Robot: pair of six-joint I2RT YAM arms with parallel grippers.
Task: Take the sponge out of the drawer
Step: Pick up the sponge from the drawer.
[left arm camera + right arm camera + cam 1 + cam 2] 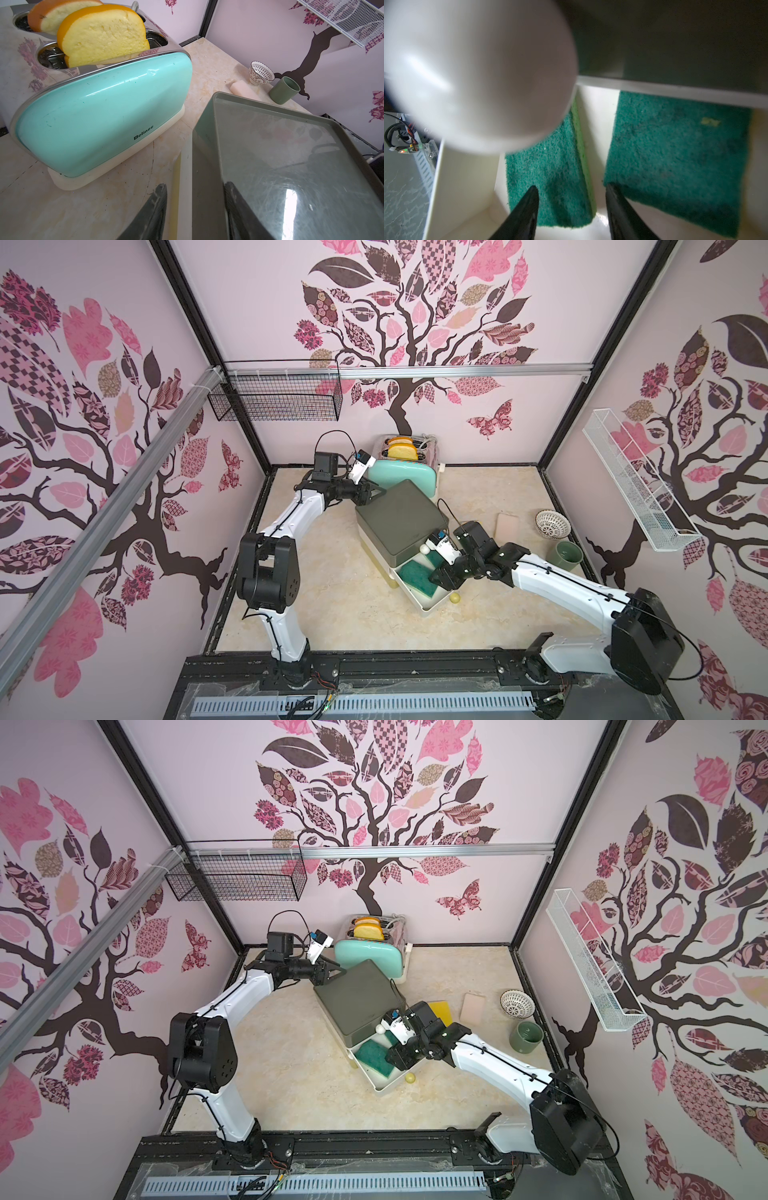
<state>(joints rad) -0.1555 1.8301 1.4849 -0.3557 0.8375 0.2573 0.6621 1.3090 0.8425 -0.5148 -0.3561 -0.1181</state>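
Right gripper (572,207) reached into the open drawer (424,603), jaws apart astride a green sponge's (550,176) edge. Left gripper (195,207) clamped the cabinet's (280,155) corner.

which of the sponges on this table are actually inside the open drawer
The two green-topped sponges lie side by side in the pulled-out drawer. The yellow sponge and pale pink sponge sit outside on the table.
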